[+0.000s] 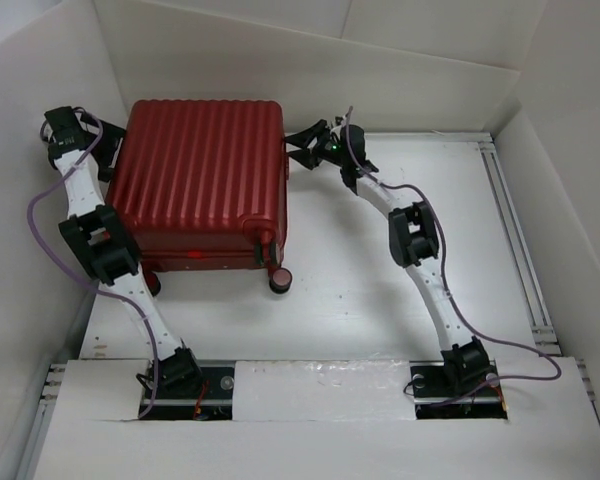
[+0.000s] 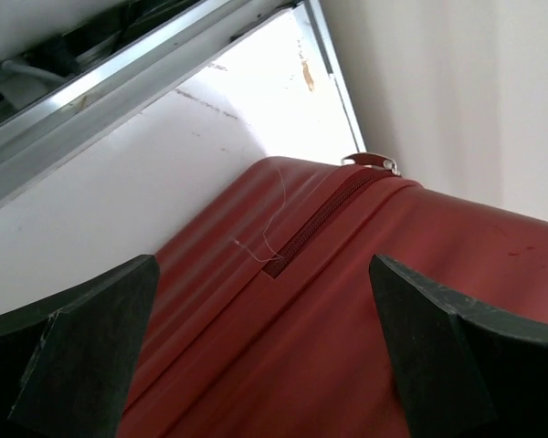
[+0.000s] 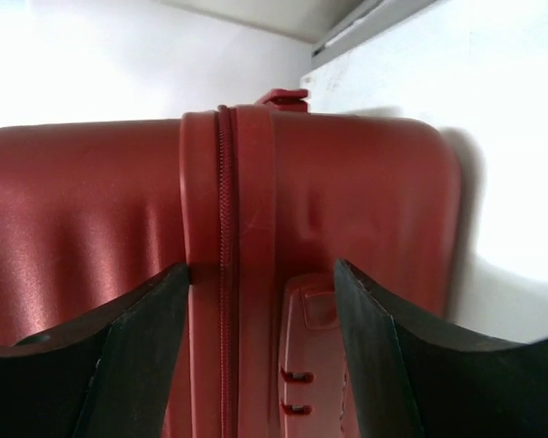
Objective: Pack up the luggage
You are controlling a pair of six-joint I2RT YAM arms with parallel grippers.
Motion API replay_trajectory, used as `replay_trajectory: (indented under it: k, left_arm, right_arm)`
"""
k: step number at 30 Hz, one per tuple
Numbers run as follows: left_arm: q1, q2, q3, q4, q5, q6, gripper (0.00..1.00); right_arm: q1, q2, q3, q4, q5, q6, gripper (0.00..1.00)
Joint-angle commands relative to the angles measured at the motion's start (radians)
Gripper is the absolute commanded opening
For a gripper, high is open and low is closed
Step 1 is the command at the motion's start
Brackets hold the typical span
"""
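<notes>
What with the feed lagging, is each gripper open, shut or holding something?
Left gripper: open, holding nothing, at the dark-red ribbed hard-shell suitcase.
Right gripper: open, holding nothing.

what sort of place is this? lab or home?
Probably a lab test cell, not a home: plain white panel walls box in the table, aluminium rails run along its edges.

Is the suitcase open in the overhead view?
No, the suitcase lies shut, its ribbed red shell facing up.
</notes>
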Motion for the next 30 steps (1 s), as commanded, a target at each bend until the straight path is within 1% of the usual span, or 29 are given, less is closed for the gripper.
replay_trajectory:
  k: [1, 2, 3, 4, 5, 6, 7, 8, 9, 10, 11, 12, 13, 14, 15, 16, 17, 18, 19, 20, 22, 23, 24, 25, 26, 27, 28, 29, 30]
  left_arm:
    - [-0.210, -0.025, -0.055, -0.073, 0.184, 0.090, 1.00]
    - [-0.264, -0.035, -0.055, -0.073, 0.213, 0.090, 1.00]
    - [-0.292, -0.035, -0.068, -0.058, 0.232, 0.090, 1.00]
    - [-0.318, -0.045, -0.078, -0.048, 0.241, 0.090, 1.00]
    - [-0.379, -0.045, -0.078, -0.048, 0.241, 0.078, 1.00]
    - [-0.413, -0.045, -0.078, -0.038, 0.255, 0.078, 1.00]
    - [-0.446, -0.045, -0.078, -0.037, 0.264, 0.078, 1.00]
    - [-0.483, -0.045, -0.078, -0.037, 0.264, 0.078, 1.00]
    - [-0.555, -0.054, -0.090, -0.025, 0.282, 0.069, 1.00]
    - [-0.592, -0.054, -0.090, -0.025, 0.292, 0.069, 1.00]
    - [-0.627, -0.054, -0.090, -0.025, 0.292, 0.069, 1.00]
    - [-0.696, -0.054, -0.090, -0.016, 0.304, 0.069, 1.00]
    - [-0.727, -0.054, -0.090, -0.016, 0.324, 0.059, 1.00]
    - [-0.753, -0.054, -0.090, -0.016, 0.324, 0.059, 1.00]
    - [-0.778, -0.071, -0.105, -0.002, 0.324, 0.059, 1.00]
    - [-0.821, -0.080, -0.120, 0.010, 0.351, 0.059, 1.00]
    - [-0.838, -0.092, -0.130, 0.021, 0.365, 0.059, 1.00]
    - [-0.856, -0.092, -0.157, 0.030, 0.365, 0.059, 1.00]
    - [-0.893, -0.106, -0.166, 0.042, 0.378, 0.059, 1.00]
    - [-0.908, -0.106, -0.167, 0.051, 0.399, 0.070, 1.00]
    - [-0.933, -0.095, -0.139, 0.065, 0.425, 0.070, 1.00]
    - [-0.953, -0.086, -0.113, 0.074, 0.425, 0.070, 1.00]
    - [-0.953, -0.086, -0.079, 0.075, 0.390, 0.070, 1.00]
    - [-0.953, -0.086, 0.010, 0.062, 0.370, 0.084, 1.00]
    - [-0.953, -0.086, 0.066, 0.027, 0.341, 0.098, 1.00]
    - [-0.944, -0.100, 0.121, 0.015, 0.279, 0.098, 1.00]
    - [-0.932, -0.120, 0.166, 0.015, 0.245, 0.108, 1.00]
    - [-0.915, -0.149, 0.195, 0.004, 0.212, 0.108, 1.00]
    - [-0.872, -0.237, 0.186, 0.004, 0.171, 0.099, 1.00]
  right_arm:
    - [0.107, -0.201, -0.248, 0.083, -0.127, -0.090, 0.68]
    - [0.107, -0.264, -0.343, 0.138, -0.115, -0.128, 0.67]
    - [0.107, -0.324, -0.519, 0.175, -0.104, -0.138, 0.67]
    - [0.093, -0.379, -0.594, 0.208, -0.095, -0.138, 0.67]
    - [0.082, -0.475, -0.657, 0.227, -0.095, -0.162, 0.67]
    - [0.055, -0.520, -0.712, 0.227, -0.086, -0.163, 0.67]
    - [0.040, -0.565, -0.822, 0.227, -0.085, -0.173, 0.67]
    - [0.024, -0.653, -0.874, 0.236, -0.085, -0.185, 0.67]
    - [-0.005, -0.701, -0.931, 0.236, -0.085, -0.213, 0.65]
    - [-0.020, -0.749, -1.050, 0.236, -0.067, -0.213, 0.65]
    - [-0.034, -0.796, -1.108, 0.236, -0.067, -0.222, 0.62]
    - [-0.046, -0.886, -1.163, 0.236, -0.067, -0.253, 0.61]
    - [-0.066, -0.936, -1.218, 0.191, -0.081, -0.279, 0.61]
    - [-0.066, -0.987, -1.325, 0.151, -0.066, -0.310, 0.61]
    - [-0.082, -1.092, -1.373, 0.100, -0.055, -0.346, 0.61]
    - [-0.095, -1.148, -1.421, 0.004, -0.043, -0.420, 0.61]
    - [-0.096, -1.203, -1.465, -0.047, 0.000, -0.452, 0.61]
    - [-0.109, -1.261, -1.545, -0.104, 0.026, -0.481, 0.61]
    - [-0.109, -1.377, -1.579, -0.154, 0.048, -0.536, 0.61]
    - [-0.118, -1.431, -1.605, -0.250, 0.071, -0.558, 0.61]
    - [-0.119, -1.537, -1.619, -0.374, 0.141, -0.598, 0.64]
    - [-0.119, -1.556, -1.604, -0.468, 0.161, -0.629, 0.65]
    - [-0.128, -1.568, -1.587, -0.510, 0.201, -0.629, 0.66]
    - [-0.141, -1.568, -1.534, -0.559, 0.220, -0.643, 0.68]
    - [-0.164, -1.581, -1.497, -0.613, 0.220, -0.669, 0.68]
    - [-0.206, -1.590, -1.458, -0.706, 0.243, -0.687, 0.68]
    - [-0.227, -1.590, -1.373, -0.748, 0.298, -0.702, 0.70]
    - [-0.247, -1.590, -1.323, -0.792, 0.322, -0.722, 0.72]
    - [-0.266, -1.590, -1.274, -0.866, 0.344, -0.760, 0.74]
